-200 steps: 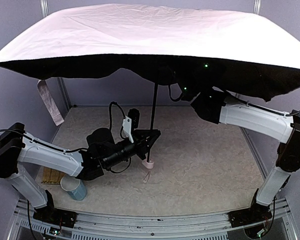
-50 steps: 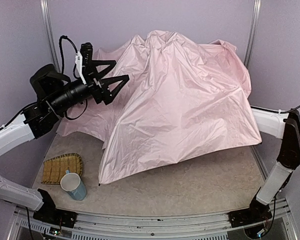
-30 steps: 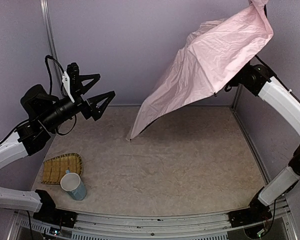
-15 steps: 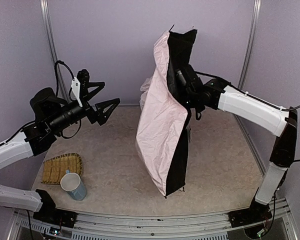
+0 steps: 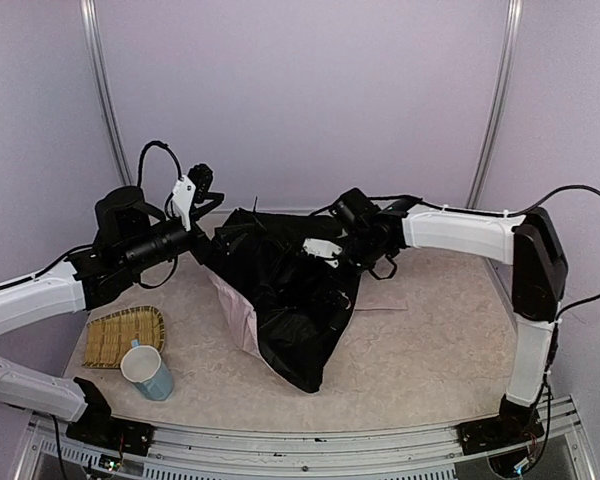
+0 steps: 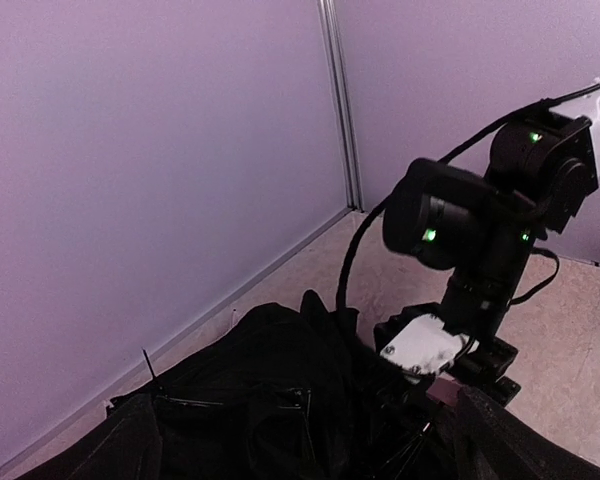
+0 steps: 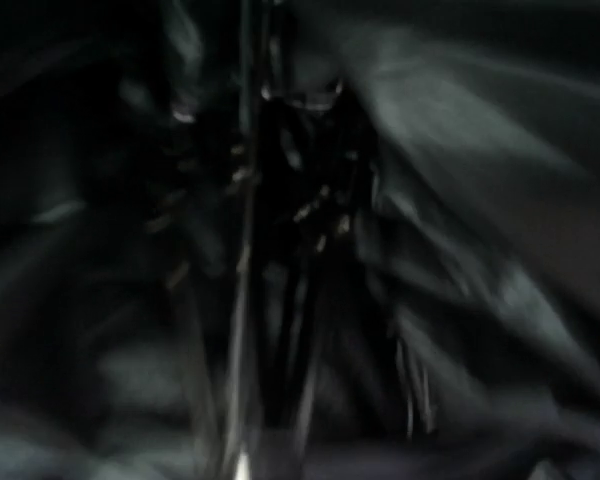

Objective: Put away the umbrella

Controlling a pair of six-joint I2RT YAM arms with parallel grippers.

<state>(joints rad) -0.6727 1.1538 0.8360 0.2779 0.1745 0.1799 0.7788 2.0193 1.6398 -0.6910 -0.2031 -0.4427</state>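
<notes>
Across the tabletop (image 5: 430, 340) the umbrella (image 5: 290, 300) is sprawled; the left hand (image 5: 216, 248) is held wide open, the right hand (image 5: 320, 262) cannot be judged.

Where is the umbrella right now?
In the top view, the umbrella lies crumpled in the middle of the table, black lining up, right of the wicker tray and mug.
</notes>
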